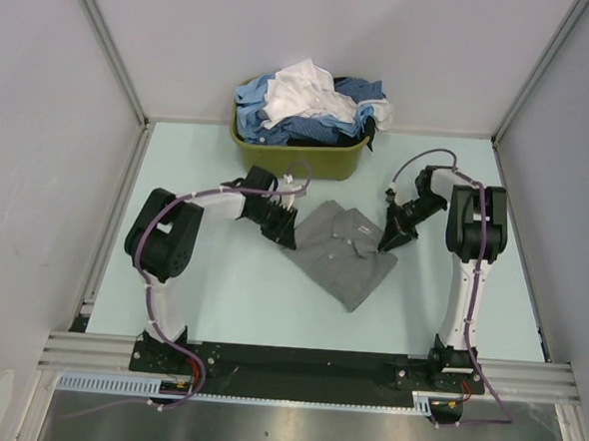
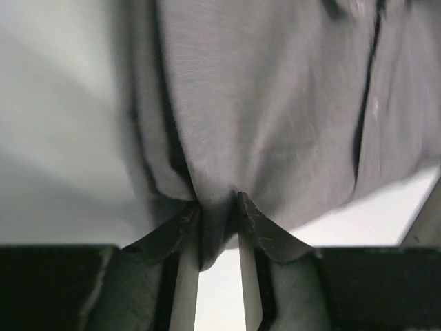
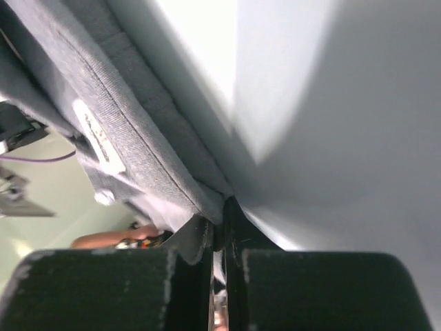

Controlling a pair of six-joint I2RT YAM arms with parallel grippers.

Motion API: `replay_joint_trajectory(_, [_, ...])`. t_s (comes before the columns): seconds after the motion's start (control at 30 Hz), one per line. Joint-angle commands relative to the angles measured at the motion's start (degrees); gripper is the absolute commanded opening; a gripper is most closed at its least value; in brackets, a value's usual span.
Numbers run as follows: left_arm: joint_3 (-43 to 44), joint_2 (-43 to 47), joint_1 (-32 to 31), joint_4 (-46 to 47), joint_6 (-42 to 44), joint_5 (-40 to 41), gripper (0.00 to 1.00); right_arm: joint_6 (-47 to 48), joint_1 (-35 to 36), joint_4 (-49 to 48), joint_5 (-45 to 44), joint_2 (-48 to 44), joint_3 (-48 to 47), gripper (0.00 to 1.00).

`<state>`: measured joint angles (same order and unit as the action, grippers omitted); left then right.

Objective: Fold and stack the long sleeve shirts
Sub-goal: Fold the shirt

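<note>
A plain mid-grey long sleeve shirt (image 1: 341, 251) lies partly folded in the middle of the table, collar and buttons up. My left gripper (image 1: 286, 232) is shut on its left edge; in the left wrist view a pinch of grey cloth (image 2: 219, 227) sits between the fingers. My right gripper (image 1: 388, 238) is shut on its right edge near the collar; the right wrist view shows the seamed grey cloth (image 3: 138, 152) held between the closed fingers. Blue, dark blue and white shirts (image 1: 306, 106) are piled in the basket.
An olive-green plastic basket (image 1: 298, 156) stands at the back centre, just behind the grey shirt and both grippers. Grey walls enclose the table on the left, back and right. The pale green tabletop (image 1: 230, 297) is bare in front of the shirt.
</note>
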<state>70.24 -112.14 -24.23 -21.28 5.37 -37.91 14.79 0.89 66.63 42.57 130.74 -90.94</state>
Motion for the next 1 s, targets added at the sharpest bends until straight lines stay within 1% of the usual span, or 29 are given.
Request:
replay_joint_trajectory(0.0, [-12.19,9.1,-2.57,-0.7,-3.33,-7.43,0.29,3.49,2.89,-7.83,-8.38,3.12,-8.2,0.01])
replay_joint_trajectory(0.03, [-14.23,10.26,-2.67,2.09,-5.0,-8.4,0.29,3.93,3.16,-7.92,-8.72,3.12,-9.07,0.03])
replay_joint_trajectory(0.07, [-16.25,11.66,-2.67,3.86,-7.97,-9.45,0.3,4.11,3.24,-8.44,-8.99,2.95,-11.08,0.1])
replay_joint_trajectory(0.1, [-19.75,13.94,-2.67,5.62,-12.53,-9.29,0.4,4.2,2.9,-8.53,-9.17,2.68,-12.06,0.18])
replay_joint_trajectory(0.13, [-21.27,15.36,-2.67,9.11,-14.23,-9.11,0.41,4.55,2.29,-8.27,-8.99,2.33,-13.2,0.28])
replay_joint_trajectory(0.17, [-22.33,16.33,-2.67,10.37,-15.9,-8.59,0.43,4.72,1.5,-7.31,-8.47,1.81,-14.52,0.47])
replay_joint_trajectory(0.2, [-23.47,17.12,-2.67,11.34,-16.52,-7.8,0.55,4.73,-0.34,-6.96,-8.03,-0.03,-14.53,0.52])
replay_joint_trajectory(0.23, [-23.74,18.08,-2.58,11.43,-16.96,-6.92,0.61,4.73,-2.36,-6.43,-5.76,-1.26,-14.1,0.55])
replay_joint_trajectory(0.27, [-24.09,18.35,-1.97,11.87,-18.19,-7.17,0.62,4.81,-3.68,-4.25,-4.0,-2.49,-13.48,0.57])
replay_joint_trajectory(0.3, [-24.53,18.53,-1.7,12.66,-18.72,-7.35,0.63,4.73,-6.31,-3.36,-1.98,-5.9,-10.52,0.57])
replay_joint_trajectory(0.33, [-24.62,18.45,-1.53,12.84,-19.16,-7.35,0.64,4.46,-7.47,-2.39,1.78,-7.67,-8.23,0.58])
replay_joint_trajectory(0.37, [-24.62,18.18,-1.26,13.01,-19.77,-7.27,0.64,3.94,-8.35,-0.99,3.73,-9.69,-4.99,0.58])
replay_joint_trajectory(0.4, [-24.36,17.83,-1.09,13.1,-19.95,-7.18,0.65,3.93,-9.05,-0.02,5.67,-11.28,0.96,0.58])
replay_joint_trajectory(0.43, [-24.18,17.57,-0.91,13.19,-20.04,-7.35,0.65,4.02,-9.58,0.69,8.9,-13.9,4.85,0.57])
replay_joint_trajectory(0.47, [-23.92,16.78,-0.65,13.02,-19.96,-7.27,0.65,3.85,-9.59,1.91,10.24,-14.71,8.02,0.57])
replay_joint_trajectory(0.5, [-23.57,16.51,-0.56,12.84,-19.96,-7.44,0.65,3.67,-9.41,2.18,11.3,-15.16,13.54,0.56])
replay_joint_trajectory(0.57, [-23.39,15.9,-0.21,12.84,-20.04,-7.7,0.65,2.98,-8.89,2.71,14.29,-14.37,17.53,0.54])
replay_joint_trajectory(0.6, [-22.96,15.64,-0.12,12.58,-20.04,-8.05,0.65,1.84,-8.97,1.32,15.6,-14.11,19.81,0.54])
replay_joint_trajectory(0.63, [-22.78,15.55,-0.12,12.58,-20.04,-8.14,0.65,1.65,-8.8,0.18,16.14,-13.58,22.7,0.51])
replay_joint_trajectory(0.83, [-22.25,15.11,0.15,12.84,-19.61,-8.49,0.65,0.42,-5.73,-3.78,15.09,-14.81,29.23,0.5])
replay_joint_trajectory(0.97, [-22.77,14.67,0.15,14.24,-19.87,-8.67,0.65,-0.19,-1.34,-4.05,15.97,-14.46,29.85,0.49])
